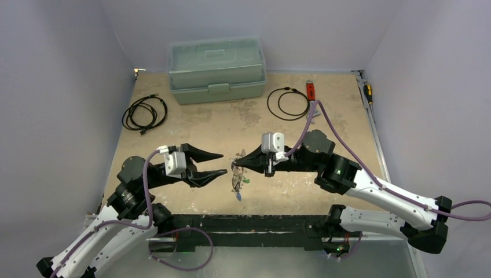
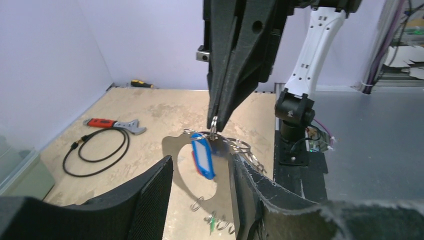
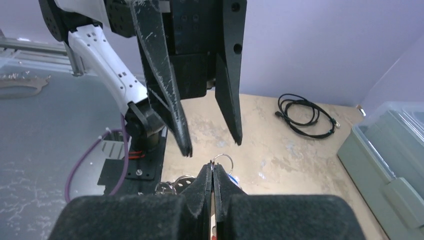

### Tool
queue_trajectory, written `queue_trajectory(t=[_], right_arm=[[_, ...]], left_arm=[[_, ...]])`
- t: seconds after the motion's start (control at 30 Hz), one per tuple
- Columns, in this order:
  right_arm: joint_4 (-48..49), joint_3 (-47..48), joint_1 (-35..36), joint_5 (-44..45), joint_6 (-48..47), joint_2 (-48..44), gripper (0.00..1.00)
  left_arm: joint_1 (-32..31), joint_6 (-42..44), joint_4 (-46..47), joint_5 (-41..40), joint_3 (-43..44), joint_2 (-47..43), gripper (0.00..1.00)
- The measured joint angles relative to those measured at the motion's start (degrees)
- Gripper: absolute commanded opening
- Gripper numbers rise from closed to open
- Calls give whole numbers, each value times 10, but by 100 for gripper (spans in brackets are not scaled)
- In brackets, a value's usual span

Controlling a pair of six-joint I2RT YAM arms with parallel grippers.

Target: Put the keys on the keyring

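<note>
a pale green lidded box (image 1: 217,69) stands at the far edge of the table (image 1: 173,130), and everything else is placed from it. near-left of the box lies a coiled black cable (image 1: 145,113). nearer than that, well in front of the box's left end, the left gripper (image 1: 224,163) hangs above the table with its jaws partly open and nothing between them, its tips pointing right toward the keys. straight in front of the box, well apart from it, the keyring (image 3: 222,162) is a slender silvery loop, pinched at its lower edge and showing just above the tips that grip it. the keys (image 1: 237,182) dangle beneath it in a small bunch; a blue-headed key (image 2: 202,156) hangs clear of the table, while a green-headed one sits lower and i cannot tell whether it touches the surface. the right gripper (image 1: 234,166) comes in from the box's near-right side, its jaws pressed narrow together on the keyring. just right of the box lies a second cable (image 1: 288,103), then a red-handled wrench (image 1: 310,90), and farthest right a yellow-handled screwdriver (image 1: 368,92) along the wall.
</note>
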Motion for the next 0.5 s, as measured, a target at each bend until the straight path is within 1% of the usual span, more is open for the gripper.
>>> queue_trajectory(t=[0.13,0.27,0.33,0.43,0.5], right_arm=[[22,-2,0,-8,11,0,0],[36,-2,0,-20,17,1,0],[38,-2,0,-25,20,3,0],[32,-1,0,-38,20,11,0],[20,3,0,-49,20,20,0]], left_arm=[[0,-1,14,32,0,10,47],[0,-1,25,46,-1,10,60],[0,0,30,46,-3,5,63],[0,2,33,46,-6,-8,63],[0,4,36,46,-7,-14,58]])
